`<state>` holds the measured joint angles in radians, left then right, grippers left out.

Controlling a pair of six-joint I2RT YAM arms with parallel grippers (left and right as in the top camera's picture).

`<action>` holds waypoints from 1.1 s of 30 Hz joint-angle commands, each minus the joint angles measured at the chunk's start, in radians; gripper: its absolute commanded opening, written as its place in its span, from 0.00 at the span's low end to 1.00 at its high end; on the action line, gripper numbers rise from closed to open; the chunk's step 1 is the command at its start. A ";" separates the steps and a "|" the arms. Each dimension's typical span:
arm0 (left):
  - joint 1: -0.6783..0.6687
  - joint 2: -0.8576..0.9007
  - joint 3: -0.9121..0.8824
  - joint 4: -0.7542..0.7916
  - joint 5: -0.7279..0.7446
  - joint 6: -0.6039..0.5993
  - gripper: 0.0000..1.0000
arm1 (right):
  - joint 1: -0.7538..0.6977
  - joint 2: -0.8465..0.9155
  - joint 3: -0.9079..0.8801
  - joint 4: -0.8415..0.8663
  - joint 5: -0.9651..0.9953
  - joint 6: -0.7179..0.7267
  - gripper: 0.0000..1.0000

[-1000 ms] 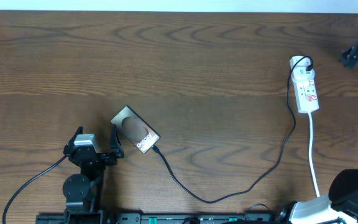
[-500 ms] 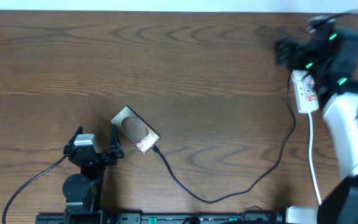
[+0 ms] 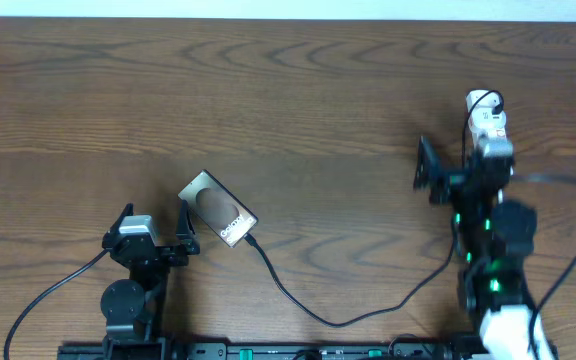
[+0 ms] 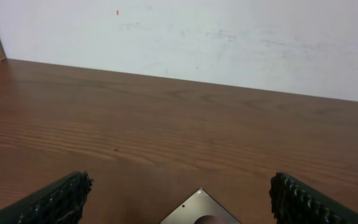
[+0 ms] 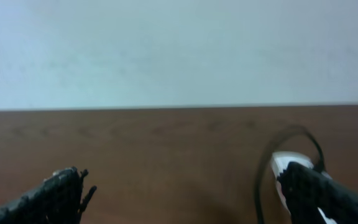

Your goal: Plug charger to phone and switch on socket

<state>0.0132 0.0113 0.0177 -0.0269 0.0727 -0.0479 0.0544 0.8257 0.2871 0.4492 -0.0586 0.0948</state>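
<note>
The phone (image 3: 218, 210), bronze with a dark oval, lies slanted at left centre. The charger (image 3: 338, 322), a thin black cable, runs from the phone's near-right end in a loop across the table up to the socket (image 3: 478, 100). My left gripper (image 3: 155, 222) stands open just left of the phone; in the left wrist view the phone's corner (image 4: 201, 208) shows low between its fingers (image 4: 55, 199). My right gripper (image 3: 460, 160) is open, one finger over the socket's near part. In the right wrist view the socket's end (image 5: 279, 163) and cable (image 5: 261, 186) sit by the right finger.
The right arm (image 3: 493, 250) covers the near end of the socket and most of its white cord. A thick black robot cable (image 3: 48, 295) trails from the left arm at the near left. A pale wall (image 4: 197, 37) rises behind the table's far edge.
The right arm swept from the far right edge across the socket and now stands on its near side, gripper pointing at it. The left arm, phone and cable have not moved.
</note>
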 commanded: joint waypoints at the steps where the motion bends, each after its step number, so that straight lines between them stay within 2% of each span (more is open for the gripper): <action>1: 0.005 -0.006 -0.014 -0.039 0.010 0.006 0.94 | -0.013 -0.146 -0.124 0.003 0.030 -0.002 0.99; 5: 0.005 -0.006 -0.014 -0.039 0.010 0.006 0.94 | -0.026 -0.332 -0.278 0.004 0.026 -0.002 0.99; 9: 0.005 -0.006 -0.014 -0.039 0.010 0.006 0.94 | -0.042 -0.461 -0.282 -0.169 0.023 -0.004 0.99; 22: 0.005 -0.006 -0.014 -0.039 0.010 0.006 0.94 | -0.150 -0.791 -0.282 -0.526 0.050 -0.006 0.99; 33: 0.005 -0.006 -0.014 -0.039 0.010 0.006 0.94 | -0.200 -0.821 -0.282 -0.525 0.077 -0.006 0.99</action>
<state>0.0132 0.0109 0.0177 -0.0269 0.0723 -0.0479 -0.1284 0.0128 0.0067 -0.0704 -0.0093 0.0948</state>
